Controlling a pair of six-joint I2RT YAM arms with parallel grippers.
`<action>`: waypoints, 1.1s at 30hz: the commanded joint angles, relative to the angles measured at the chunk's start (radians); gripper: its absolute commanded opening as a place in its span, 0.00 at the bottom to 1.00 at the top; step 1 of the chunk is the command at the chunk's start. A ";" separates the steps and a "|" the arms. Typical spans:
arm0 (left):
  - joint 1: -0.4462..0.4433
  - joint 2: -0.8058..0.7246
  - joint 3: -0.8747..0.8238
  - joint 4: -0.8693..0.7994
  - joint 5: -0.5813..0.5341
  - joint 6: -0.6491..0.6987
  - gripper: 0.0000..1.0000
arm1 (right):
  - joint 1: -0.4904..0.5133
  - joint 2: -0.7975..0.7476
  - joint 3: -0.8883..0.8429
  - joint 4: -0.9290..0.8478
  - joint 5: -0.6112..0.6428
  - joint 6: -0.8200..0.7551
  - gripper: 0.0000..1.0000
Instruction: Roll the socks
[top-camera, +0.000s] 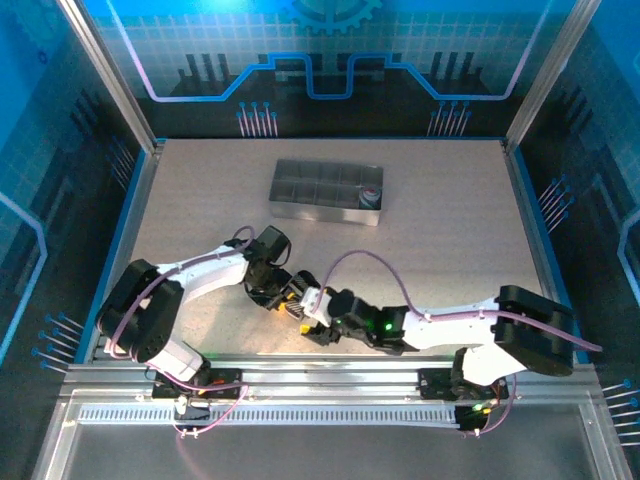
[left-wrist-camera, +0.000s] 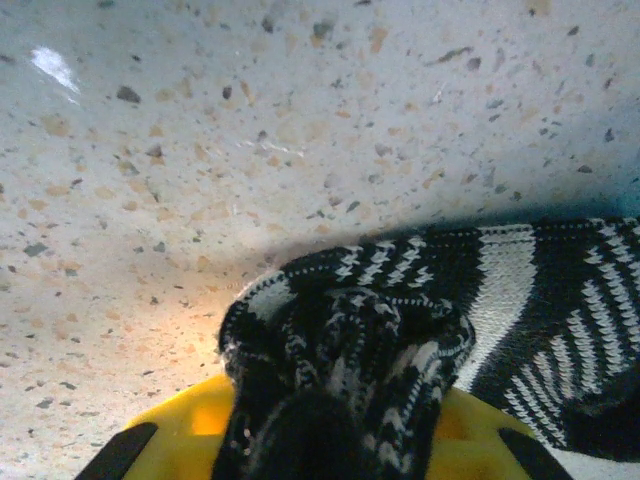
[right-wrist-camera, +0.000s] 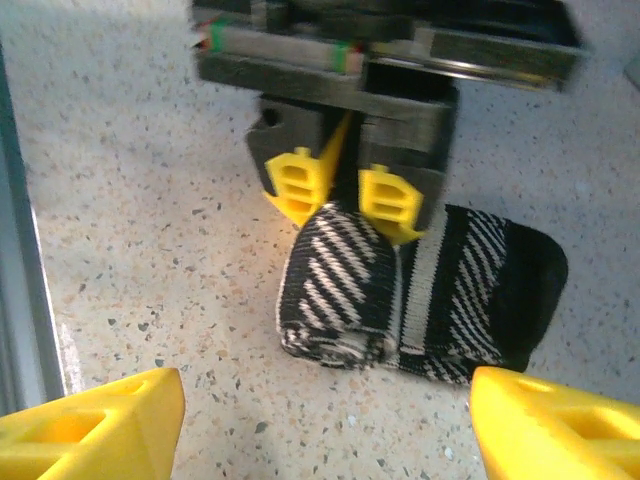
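A: Well, start with your speckled stone-look table (top-camera: 430, 250). What sits on it?

B: At the far side you have the grey metal compartment tray (top-camera: 300, 210). Near the arm bases, both your grippers meet over one sock.

A: And the tools?

B: Your left gripper (right-wrist-camera: 348, 200) is pinched onto the top of the black-and-white striped knit sock (right-wrist-camera: 430, 290), with fabric bunched between its yellow fingers. Your right gripper (right-wrist-camera: 322, 425) is spread wide, near the bundle but apart from it.

A: So how far along are you?

B: I judge this sock mostly rolled. It lies on the table as a stubby, doubled-over bundle, though I cannot tell whether its cuff is tucked over. A small rounded bundle (top-camera: 371, 197) sits in the tray's right-end compartment. It may be the other sock, finished, but it is too small to tell. What is left for you is to secure this roll, then probably carry it to the tray.
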 joint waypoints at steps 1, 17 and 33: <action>-0.016 0.085 -0.031 -0.205 -0.070 -0.012 0.03 | 0.065 0.094 0.085 -0.071 0.276 -0.104 0.74; -0.015 0.106 0.019 -0.225 -0.053 0.008 0.04 | 0.051 0.392 0.288 -0.139 0.303 -0.171 0.47; 0.059 -0.102 0.003 -0.182 -0.009 -0.022 0.77 | -0.059 0.387 0.184 -0.309 -0.095 0.077 0.00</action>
